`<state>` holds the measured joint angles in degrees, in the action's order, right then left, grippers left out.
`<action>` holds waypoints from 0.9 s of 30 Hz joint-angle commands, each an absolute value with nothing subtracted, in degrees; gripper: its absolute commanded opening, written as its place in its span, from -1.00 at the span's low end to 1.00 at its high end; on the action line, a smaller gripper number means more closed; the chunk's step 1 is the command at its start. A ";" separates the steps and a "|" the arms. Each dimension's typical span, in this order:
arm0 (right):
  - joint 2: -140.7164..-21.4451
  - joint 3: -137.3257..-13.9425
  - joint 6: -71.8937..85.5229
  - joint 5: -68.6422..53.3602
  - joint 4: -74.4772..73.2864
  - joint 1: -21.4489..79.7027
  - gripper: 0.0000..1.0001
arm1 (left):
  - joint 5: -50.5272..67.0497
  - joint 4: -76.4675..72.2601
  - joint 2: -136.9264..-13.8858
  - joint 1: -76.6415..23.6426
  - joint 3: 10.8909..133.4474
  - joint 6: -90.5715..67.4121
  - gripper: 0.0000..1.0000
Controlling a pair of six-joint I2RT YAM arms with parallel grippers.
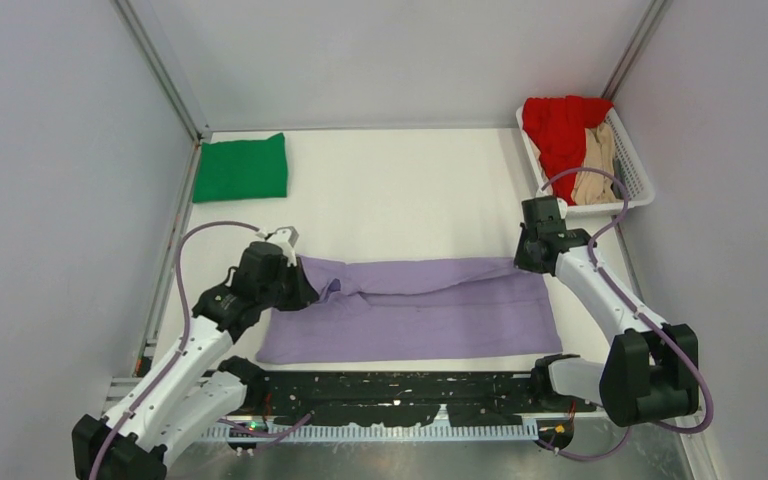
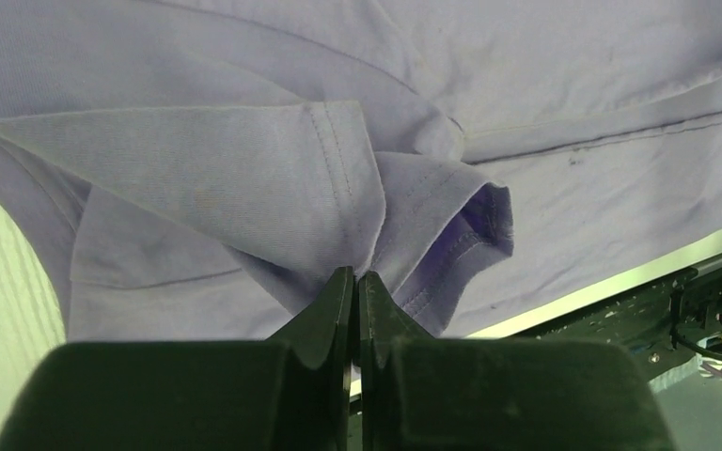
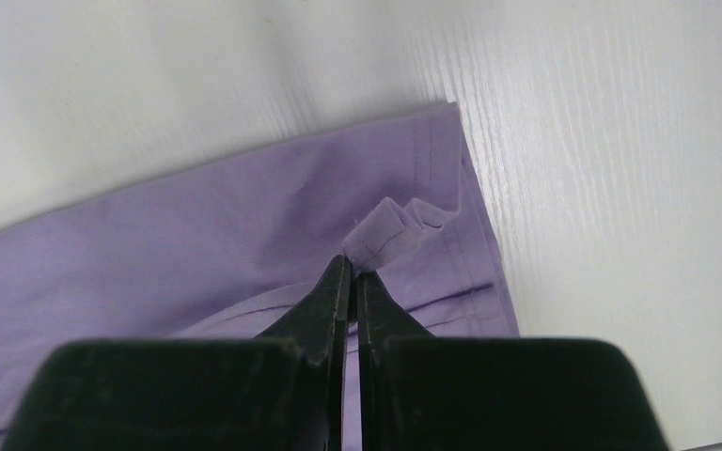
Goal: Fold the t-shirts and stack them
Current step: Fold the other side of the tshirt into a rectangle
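1. Left end effector (image 2: 354, 279): the jaws are pressed together with only thin cloth between them. They pinch the lavender t-shirt (image 1: 410, 310) at a bunched fold just beside the sleeve hem, on the shirt's left end.

2. Right end effector (image 3: 353, 265): the jaws are closed in the same way. They grip a small raised pleat of the same shirt just inside its far right corner, near the stitched hem.

3. Location: the lavender t-shirt lies across the near middle of the counter (image 1: 400, 190), between the two arms, with its long side running left to right. A ridge of cloth runs along its length between the two grips.

4. Handling: treat the cloth as light, limp and thin.
   - It has no stiffness of its own, so expect it to sag between your two holds and to drape wherever it is unsupported.
   - It is not fragile, but it probably stretches, and its layers probably slide over one another.
   - Take hold at hems, seams and corners, where the doubled stitching gives a thicker bite.
   - Keep both ends under even pull, or the fold line is likely to skew.

5. Surroundings:
   - The green t-shirt (image 1: 241, 167) sits folded at the far left of the counter, well apart.
   - The red t-shirt (image 1: 558, 125) and the tan t-shirt (image 1: 595, 165) lie heaped in the white basket (image 1: 640, 185) at the far right, apparently not yet folded.
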<state>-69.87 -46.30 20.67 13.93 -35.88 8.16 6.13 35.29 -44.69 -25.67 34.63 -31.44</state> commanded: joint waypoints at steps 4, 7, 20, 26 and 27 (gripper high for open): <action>-67.49 -42.79 25.18 16.56 -38.59 8.52 -0.55 | 10.16 43.02 -40.66 -26.68 27.84 -40.44 -0.48; -66.13 -41.69 28.88 18.53 -42.02 8.49 -0.27 | 14.86 45.11 -36.88 -27.21 25.13 -43.40 -0.10; -56.91 -45.33 25.19 11.52 -35.12 8.43 0.91 | 11.10 26.64 -38.71 -27.33 36.11 -38.52 0.99; -57.46 -39.47 24.48 -5.21 -22.56 8.42 0.91 | 18.71 22.22 -62.34 -27.33 43.04 -37.57 0.99; -58.04 -39.07 24.59 -6.60 -21.53 8.39 0.91 | 19.51 21.95 -65.38 -27.33 43.53 -37.42 0.99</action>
